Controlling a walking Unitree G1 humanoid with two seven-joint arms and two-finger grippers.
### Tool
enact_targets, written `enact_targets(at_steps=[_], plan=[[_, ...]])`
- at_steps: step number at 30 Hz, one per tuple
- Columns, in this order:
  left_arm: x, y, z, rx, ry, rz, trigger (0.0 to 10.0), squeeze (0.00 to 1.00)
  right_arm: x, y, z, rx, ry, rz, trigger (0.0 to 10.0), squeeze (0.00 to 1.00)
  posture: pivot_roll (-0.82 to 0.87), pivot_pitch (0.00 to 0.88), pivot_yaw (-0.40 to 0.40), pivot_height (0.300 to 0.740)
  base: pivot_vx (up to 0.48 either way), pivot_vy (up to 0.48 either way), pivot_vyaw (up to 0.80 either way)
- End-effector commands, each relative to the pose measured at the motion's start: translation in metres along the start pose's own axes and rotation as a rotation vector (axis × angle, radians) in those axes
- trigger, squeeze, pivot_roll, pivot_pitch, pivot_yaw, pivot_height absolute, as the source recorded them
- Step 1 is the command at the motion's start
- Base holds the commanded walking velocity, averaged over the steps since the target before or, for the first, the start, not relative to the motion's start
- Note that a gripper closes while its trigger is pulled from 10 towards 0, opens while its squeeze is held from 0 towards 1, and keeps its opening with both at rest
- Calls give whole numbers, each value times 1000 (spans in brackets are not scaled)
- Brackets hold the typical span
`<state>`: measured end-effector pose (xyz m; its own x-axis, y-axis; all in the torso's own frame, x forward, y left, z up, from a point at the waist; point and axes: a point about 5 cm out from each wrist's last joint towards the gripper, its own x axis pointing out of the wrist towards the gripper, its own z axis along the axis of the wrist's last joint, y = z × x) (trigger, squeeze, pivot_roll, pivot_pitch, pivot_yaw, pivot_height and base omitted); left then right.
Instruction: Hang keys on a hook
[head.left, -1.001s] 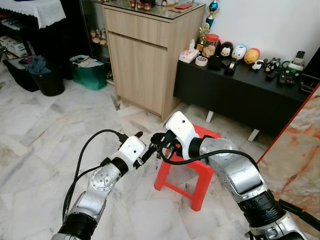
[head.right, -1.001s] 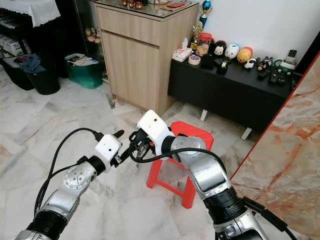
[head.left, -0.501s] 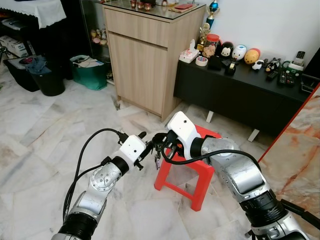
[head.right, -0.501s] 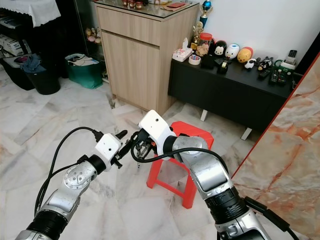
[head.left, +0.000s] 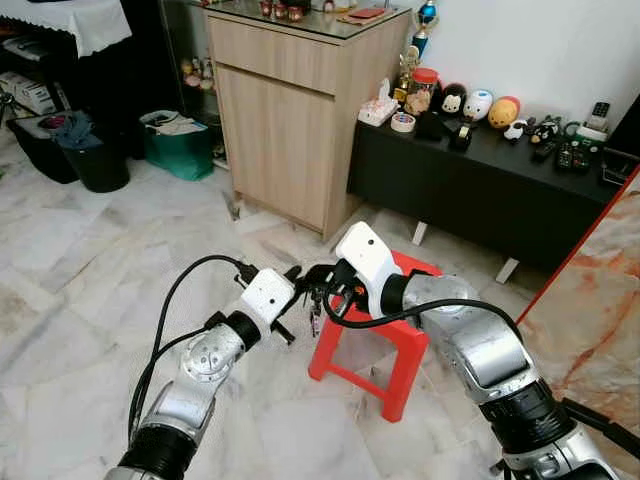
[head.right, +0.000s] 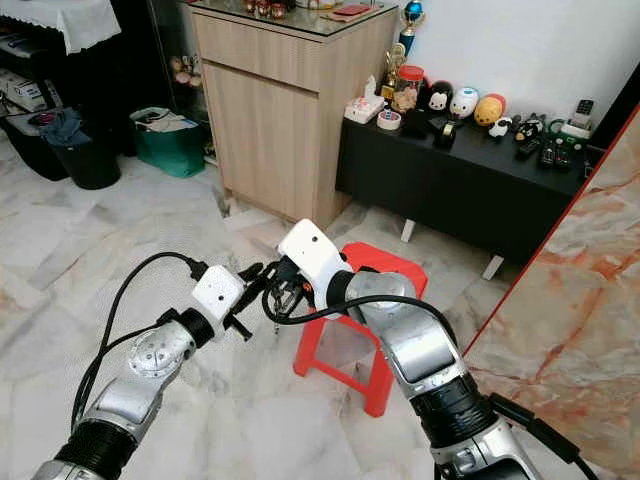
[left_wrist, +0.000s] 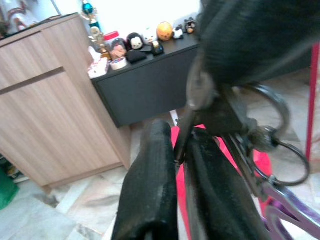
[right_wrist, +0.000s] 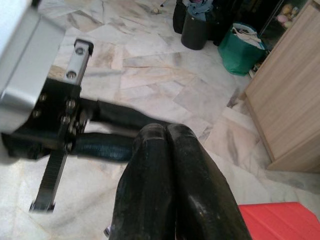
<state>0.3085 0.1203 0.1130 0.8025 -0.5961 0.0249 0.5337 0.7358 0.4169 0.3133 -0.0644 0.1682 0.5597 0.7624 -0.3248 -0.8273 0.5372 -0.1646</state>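
Note:
A bunch of keys (head.left: 314, 318) on metal rings (left_wrist: 280, 150) with a purple tag hangs in front of me over the floor, beside the red stool (head.left: 400, 325). My right gripper (head.left: 320, 283) is shut on the top of the bunch, its fingers (right_wrist: 165, 165) pressed together. From the left, my left gripper (head.left: 302, 292) meets it tip to tip. Its two fingers (left_wrist: 150, 190) stand almost together, with a thin metal key blade pinched between them. No hook can be made out.
A tall wooden cabinet (head.left: 290, 120) stands behind, and a low black sideboard (head.left: 480, 190) with small figures runs along the wall. A marble slab (head.left: 600, 300) leans at the right. A black bin (head.left: 95, 160) and a green bag (head.left: 180, 145) stand at the far left.
My left gripper has edged to the right, up to the right gripper's tips, and its fingers have come together on a key. The right arm has barely moved.

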Motion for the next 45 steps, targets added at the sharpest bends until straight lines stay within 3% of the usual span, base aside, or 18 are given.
enact_targets(at_steps=[1,17,45], plan=[[0,5,9,13,-42,11,0,0,-3,-6,-2,-1,15,-21,10000,0,75,0,-101,740,0,0,0],[-8,2,4,7,-5,-54,0,0,-6,-22,-21,-2,89,-118,10000,0,77,0,-99,740,0,0,0],[-8,-3,3,-7,19,-84,0,0,-7,-30,-38,-56,175,-162,10000,0,79,0,-100,740,0,0,0]])
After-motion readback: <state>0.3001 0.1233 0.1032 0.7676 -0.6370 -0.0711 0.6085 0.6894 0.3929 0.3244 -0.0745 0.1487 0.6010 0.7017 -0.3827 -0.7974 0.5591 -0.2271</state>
